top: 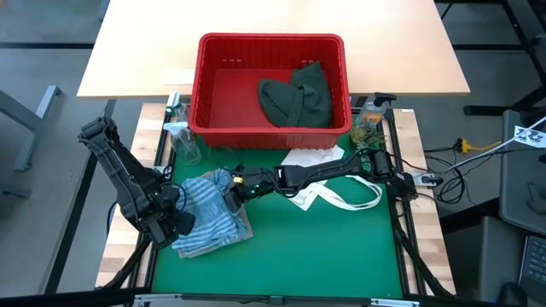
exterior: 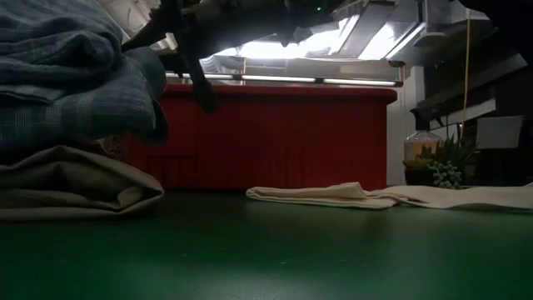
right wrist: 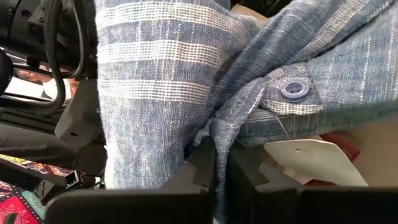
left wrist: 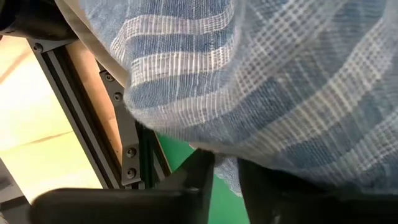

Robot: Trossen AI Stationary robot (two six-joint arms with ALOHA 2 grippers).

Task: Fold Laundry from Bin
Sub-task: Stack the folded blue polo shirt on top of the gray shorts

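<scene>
Both pincers at the striped shirt, in front of the red bin (top: 271, 89).

My right gripper (right wrist: 221, 165) pinches a fold of the striped shirt (top: 207, 209); my left gripper (left wrist: 225, 180) stands narrow under its near edge, grip unclear.

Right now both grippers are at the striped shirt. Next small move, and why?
Probably let go and back both arms off. The blue-white striped shirt already lies bunched on the tan garment at the mat's left. The right gripper pinches a fold between near-shut fingers; the left gripper has shirt fabric at its fingertips. The dark green garment waits in the bin.
</scene>
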